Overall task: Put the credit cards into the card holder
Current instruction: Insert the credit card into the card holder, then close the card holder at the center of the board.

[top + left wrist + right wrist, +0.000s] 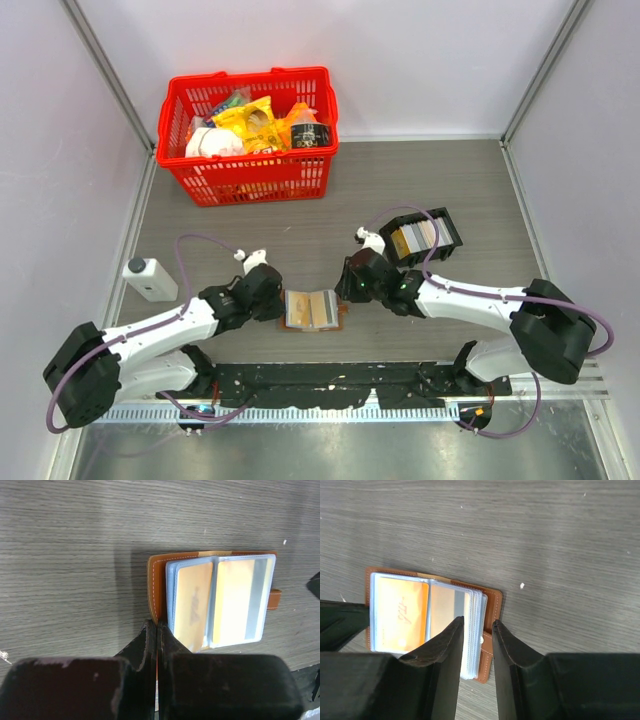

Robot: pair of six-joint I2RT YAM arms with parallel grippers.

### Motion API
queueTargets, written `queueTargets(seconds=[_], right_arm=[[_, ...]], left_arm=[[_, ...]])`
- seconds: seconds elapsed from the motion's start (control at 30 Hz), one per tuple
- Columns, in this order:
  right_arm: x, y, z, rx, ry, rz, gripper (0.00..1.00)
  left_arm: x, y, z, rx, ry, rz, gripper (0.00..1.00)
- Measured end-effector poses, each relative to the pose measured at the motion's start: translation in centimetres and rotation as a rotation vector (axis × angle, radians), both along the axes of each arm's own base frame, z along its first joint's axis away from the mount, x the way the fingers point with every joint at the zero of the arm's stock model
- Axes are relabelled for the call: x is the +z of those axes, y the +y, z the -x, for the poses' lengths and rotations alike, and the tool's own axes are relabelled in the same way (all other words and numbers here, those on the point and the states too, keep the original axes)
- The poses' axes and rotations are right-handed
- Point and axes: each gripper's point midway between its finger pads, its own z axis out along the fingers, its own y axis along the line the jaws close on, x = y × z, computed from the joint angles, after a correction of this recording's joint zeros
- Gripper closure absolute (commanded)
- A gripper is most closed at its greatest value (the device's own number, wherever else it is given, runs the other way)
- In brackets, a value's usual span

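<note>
Holder: brown leather bifold card holder [312, 309] lies open at table centre, clear sleeves up; I see yellow-orange plastic cards [220, 605] inside.
Left gripper [156, 630]: fingers pressed together, pinching the holder's 9 o'clock cover edge.
Right gripper [477, 630]: fingers spread, straddling the holder's 3 o'clock edge.
Tray: small black open-top box tray [422, 238] at 2 o'clock holds remaining cards.
Basket: red plastic basket [250, 175] at 11 o'clock.
</note>
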Motion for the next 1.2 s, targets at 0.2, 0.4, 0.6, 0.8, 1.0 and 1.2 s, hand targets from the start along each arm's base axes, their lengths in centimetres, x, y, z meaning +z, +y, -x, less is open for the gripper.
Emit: queueTargets(seconds=[0.2,0.4,0.6,0.8,1.0,1.2], right_arm=[[-1.2,-0.5,0.5,-0.025,0.049,0.006,0.64],[-3.0,-0.8,1.3,-0.022,0.110,0.025,0.63],[-3.9,-0.6,2.3,0.017,0.147,0.033,0.60],[-4.5,-0.4,2.8,0.069,0.155,0.067,0.61],[-4.6,-0.1,2.9,0.110,0.157,0.086,0.81],[-4.9,0.1,3.7,0.136,0.178,0.079,0.89]], left_arm=[[1.3,-0.4,-0.2,-0.027,-0.011,0.004,1.00],[2.7,-1.1,-0.4,-0.059,-0.028,0.022,1.00],[2.8,-1.7,-0.4,-0.089,-0.013,0.021,1.00],[2.7,-1.9,-0.6,-0.092,-0.004,0.006,1.00],[3.4,-2.3,-1.1,-0.110,-0.011,-0.012,1.00],[4.3,-2.7,-1.7,-0.129,-0.025,-0.028,1.00]])
